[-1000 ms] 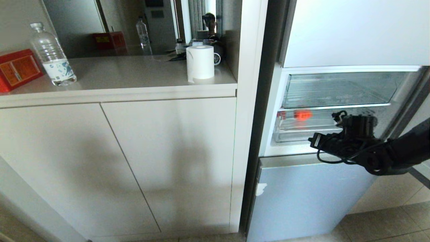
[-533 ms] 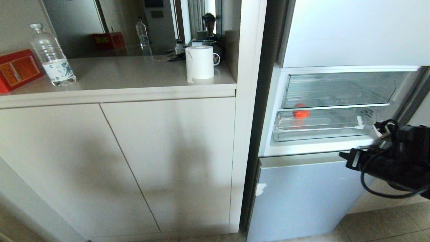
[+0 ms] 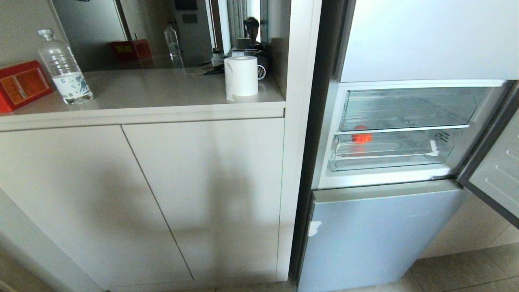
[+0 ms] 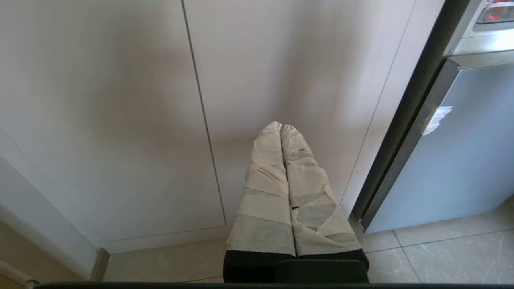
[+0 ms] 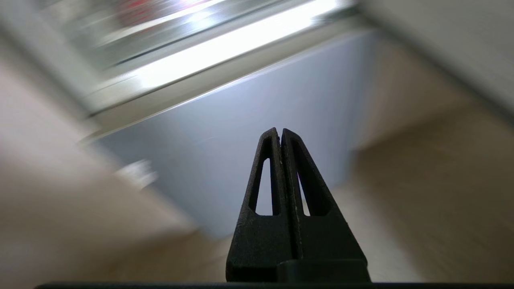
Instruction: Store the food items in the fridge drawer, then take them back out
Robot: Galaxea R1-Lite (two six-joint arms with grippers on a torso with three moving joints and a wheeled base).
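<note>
Both tools are clenched and hold nothing: the left tool (image 4: 282,127) points at the white cupboard doors (image 4: 120,100), and the right tool (image 5: 280,132) hangs low before the grey fridge door (image 5: 257,120). Farther off, a red fruit (image 3: 361,138) sits in the fridge drawer (image 3: 389,161), at its left end.

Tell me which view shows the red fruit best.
The head view: the fruit sits in the lower clear drawer, seen through its front. The left wrist view catches only a red sliver at its corner; the right wrist view gives just a red blur.
</note>
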